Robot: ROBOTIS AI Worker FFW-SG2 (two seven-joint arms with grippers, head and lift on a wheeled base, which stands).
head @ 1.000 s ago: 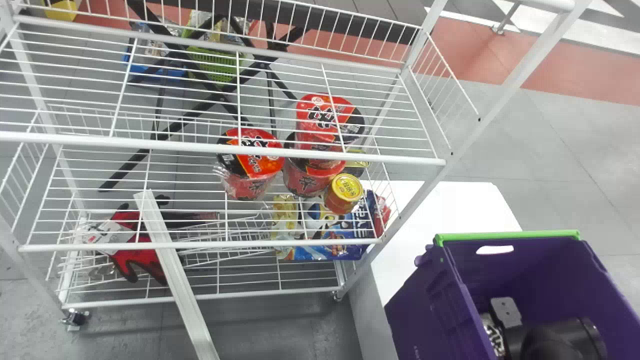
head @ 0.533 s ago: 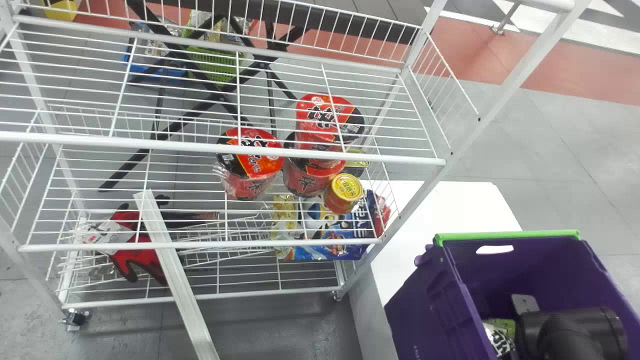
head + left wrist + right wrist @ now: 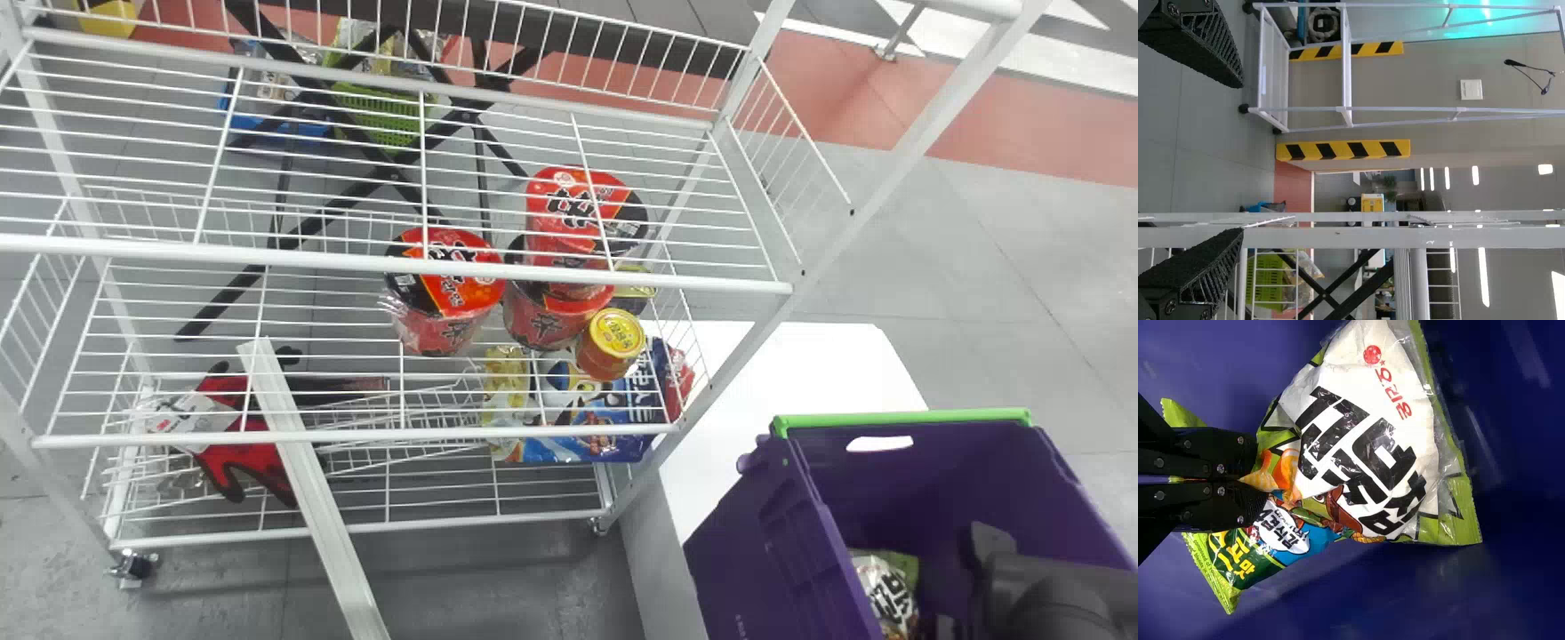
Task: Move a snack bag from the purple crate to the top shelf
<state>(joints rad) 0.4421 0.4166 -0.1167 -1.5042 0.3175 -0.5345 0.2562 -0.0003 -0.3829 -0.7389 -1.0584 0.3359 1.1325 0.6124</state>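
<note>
Snack bag (image 3: 1371, 420) inside the purple crate (image 3: 756, 551): I have its bunched middle pinched in my right gripper (image 3: 1261, 480); my left gripper (image 3: 1242, 157), wide apart, is outside the crate.

Shop-like indoor space, wire rack (image 3: 533, 277), noodle cups (image 3: 458, 298), striped bumpers (image 3: 1345, 151), grey floor (image 3: 987, 267)

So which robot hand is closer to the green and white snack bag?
The right one. The right gripper is pinching the snack bag inside the purple crate. The left gripper is away from it, outside the crate, by a white rack.
</note>
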